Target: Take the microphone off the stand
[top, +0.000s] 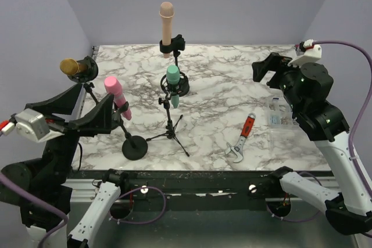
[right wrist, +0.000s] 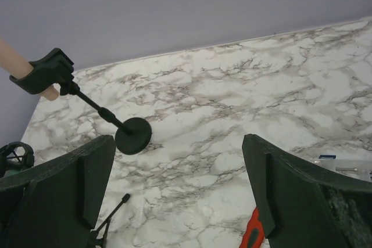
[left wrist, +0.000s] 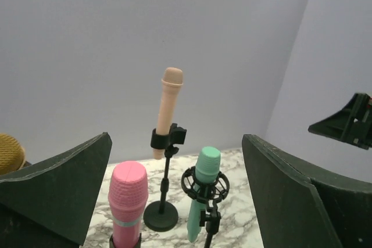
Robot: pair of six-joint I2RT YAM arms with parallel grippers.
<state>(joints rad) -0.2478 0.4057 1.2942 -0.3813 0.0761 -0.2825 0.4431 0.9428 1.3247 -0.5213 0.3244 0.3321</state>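
Note:
Four microphones stand in holders on the marble table (top: pixel 232 91). A beige microphone (top: pixel 167 24) is clipped upright at the back, on a stand with a round base (right wrist: pixel 133 136). A teal microphone (top: pixel 172 82) hangs in a shock mount on a tripod (top: pixel 170 132). A pink microphone (top: pixel 116 94) leans on a round-base stand (top: pixel 135 147), and a gold-headed microphone (top: pixel 71 67) sits at the far left. My left gripper (top: pixel 95 92) hovers open near the pink and gold ones, facing the beige microphone (left wrist: pixel 170 105) and teal microphone (left wrist: pixel 203 193). My right gripper (top: pixel 268 65) is open, raised at the right.
A red-handled wrench (top: pixel 243 139) lies on the table at the front right. A small clear case (top: pixel 276 111) lies under my right arm. Walls close in the table at the back and both sides.

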